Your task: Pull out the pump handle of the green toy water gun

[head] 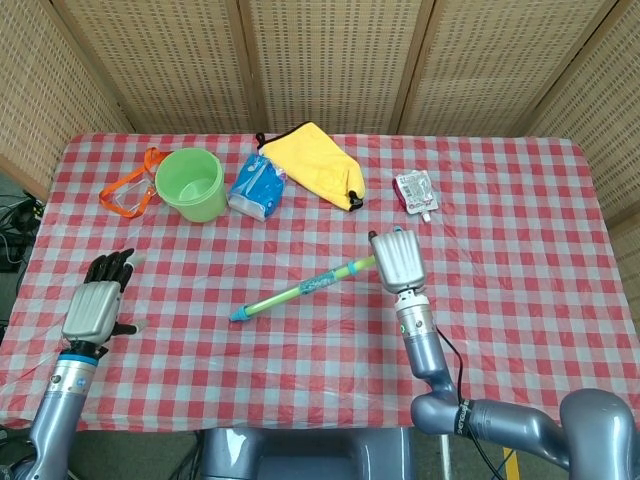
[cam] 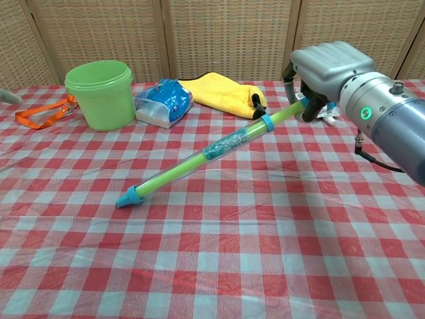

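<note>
- our right hand [head: 396, 260] grasps one end of the single green toy water gun [cam: 212, 151]; in the chest view its fingers [cam: 312, 106] curl around the rod's upper end.
- the water gun is one long green tube with a blue nozzle tip [cam: 127, 198] at the far low end and a blue collar [cam: 265, 122] near our hand; it slants down and to the left, and from the chest view the tip looks lifted just off the cloth, though we cannot tell for certain.
- our left hand [head: 96, 303] is over the left edge of the table, well apart from the gun, fingers spread and holding nothing.
- one table, covered by a red-and-white checked cloth [head: 500, 220].
- along the back of the table we count one of each: a green bucket [head: 191, 184], an orange strap with clear goggles [head: 127, 190] just left of the bucket, a blue packet [head: 257, 186] just right of the bucket, a yellow bag [head: 315, 162] beside the packet, and a small white-and-red pouch [head: 414, 192] further right.
</note>
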Robot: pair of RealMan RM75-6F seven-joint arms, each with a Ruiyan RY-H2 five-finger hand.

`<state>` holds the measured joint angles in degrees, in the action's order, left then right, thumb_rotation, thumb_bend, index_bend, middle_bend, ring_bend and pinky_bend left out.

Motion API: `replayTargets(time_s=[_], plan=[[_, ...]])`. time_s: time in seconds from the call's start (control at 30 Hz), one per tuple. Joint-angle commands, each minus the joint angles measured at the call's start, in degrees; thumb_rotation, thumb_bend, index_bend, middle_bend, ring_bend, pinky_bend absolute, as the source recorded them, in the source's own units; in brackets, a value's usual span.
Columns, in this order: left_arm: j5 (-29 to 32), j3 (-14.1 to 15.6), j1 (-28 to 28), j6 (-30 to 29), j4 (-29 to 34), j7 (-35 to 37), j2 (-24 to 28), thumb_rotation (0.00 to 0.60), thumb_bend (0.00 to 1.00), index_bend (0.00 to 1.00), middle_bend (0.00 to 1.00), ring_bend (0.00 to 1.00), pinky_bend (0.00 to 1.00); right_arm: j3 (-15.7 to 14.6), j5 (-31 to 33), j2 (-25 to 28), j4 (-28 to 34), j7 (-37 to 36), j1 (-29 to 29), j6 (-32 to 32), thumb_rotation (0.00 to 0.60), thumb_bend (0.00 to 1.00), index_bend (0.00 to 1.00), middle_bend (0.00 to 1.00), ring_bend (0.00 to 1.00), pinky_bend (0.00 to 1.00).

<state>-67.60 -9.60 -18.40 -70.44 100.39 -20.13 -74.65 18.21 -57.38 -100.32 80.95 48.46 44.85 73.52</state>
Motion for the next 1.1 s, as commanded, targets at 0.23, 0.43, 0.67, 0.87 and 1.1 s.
replayTargets(time_s=[0.23,0.43,0.67,0.87,1.1], plan=[[2.75,-2.18,-2.99,0.69,-0.54,-1.26,-3.82,0.6,0.15,0.22,0.0,0.0,0.0,2.06,2.23,-2.01,-0.31,0.92,0.36,2.27,0.6,0.52,0.75,1.0,1.0,0.8],[6.17,-4.73,-6.41,1.15,-1.33,-3.31,-8.6,0.6,0.17,0.29,0.0,0.0,0.0,2.68,2.94,-2.64,-0.16,1.82,0.55,3.48,0.6,0.52,0.76,1.0,1.0,0.8],[9.66,-5.78,-10.17,0.92,-2.67,-7.58,-14.92,0.6,0.21,0.31,0.0,0.0,0.0,3.64,3.99,-1.93,0.46,2.13,0.3,4.38,0.6,0.53,0.76,1.0,1.0,0.8],[13.59,-6.55,-12.78,1.21,-4.95,-10.37,-19.31,0.6,0.21,0.32,0.0,0.0,0.0,3.79,4.33,-1.45,1.01,2.24,0.16,4.82,0.6,0.53,0.76,1.0,1.0,0.8],[16.09,-7.32,-15.03,1.33,-6.62,-11.94,-22.18,0.6,0.21,0.34,0.0,0.0,0.0,3.69,4.34,-1.52,1.25,2.43,0.22,5.4,0.6,0.53,0.76,1.0,1.0,0.8]])
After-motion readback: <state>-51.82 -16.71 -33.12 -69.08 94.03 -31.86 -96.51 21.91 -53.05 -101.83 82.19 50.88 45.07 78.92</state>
